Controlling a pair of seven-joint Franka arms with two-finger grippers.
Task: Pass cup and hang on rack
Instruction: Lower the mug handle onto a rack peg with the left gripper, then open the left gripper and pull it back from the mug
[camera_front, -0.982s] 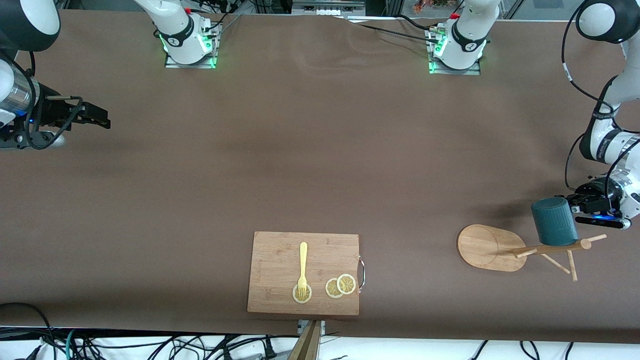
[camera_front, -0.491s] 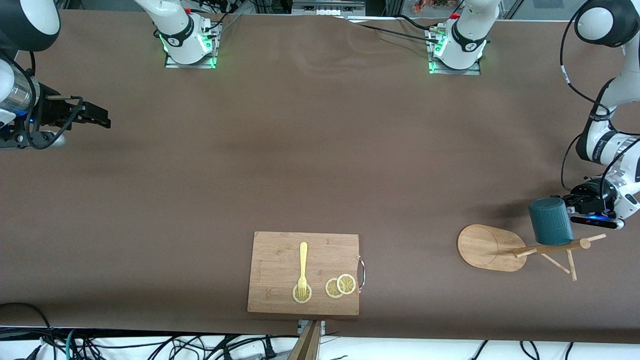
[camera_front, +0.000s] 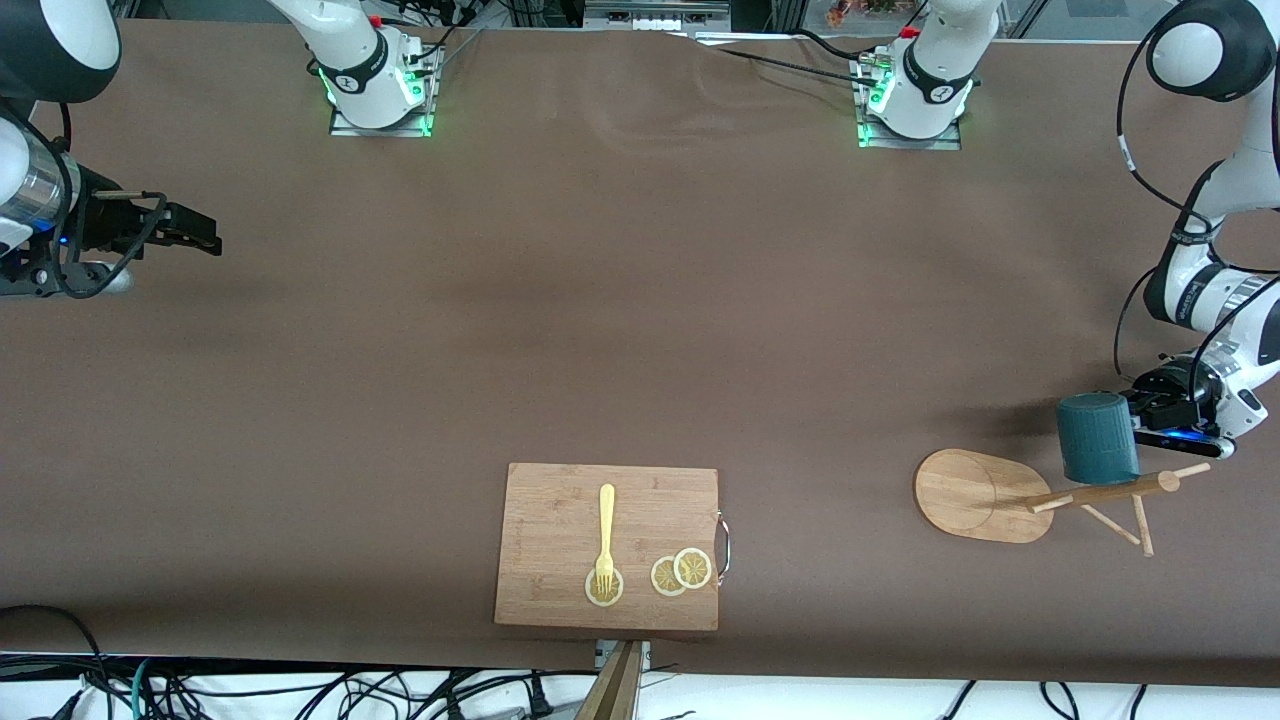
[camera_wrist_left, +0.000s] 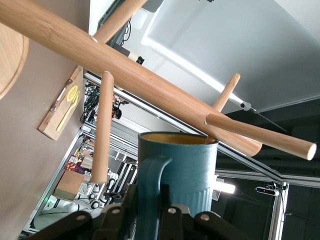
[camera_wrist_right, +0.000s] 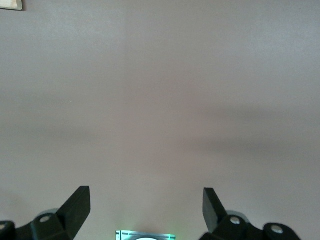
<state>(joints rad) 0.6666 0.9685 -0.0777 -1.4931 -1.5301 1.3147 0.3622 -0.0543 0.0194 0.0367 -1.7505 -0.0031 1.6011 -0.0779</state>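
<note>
1. Front view: we see the left gripper (camera_front: 1140, 412) over the rack (camera_front: 1040, 492) at the left arm's end of the table, at the cup (camera_front: 1098, 438), which sits against the rack's post

2. The right gripper (camera_front: 195, 232) waits over the table (camera_front: 600, 300) at the right arm's end

3. Left wrist view: we cannot tell whether the fingers clamp the cup (camera_wrist_left: 176, 180) by its handle, among the pegs

4. Right wrist view: fingers (camera_wrist_right: 77, 204) spread wide, nothing between
</note>
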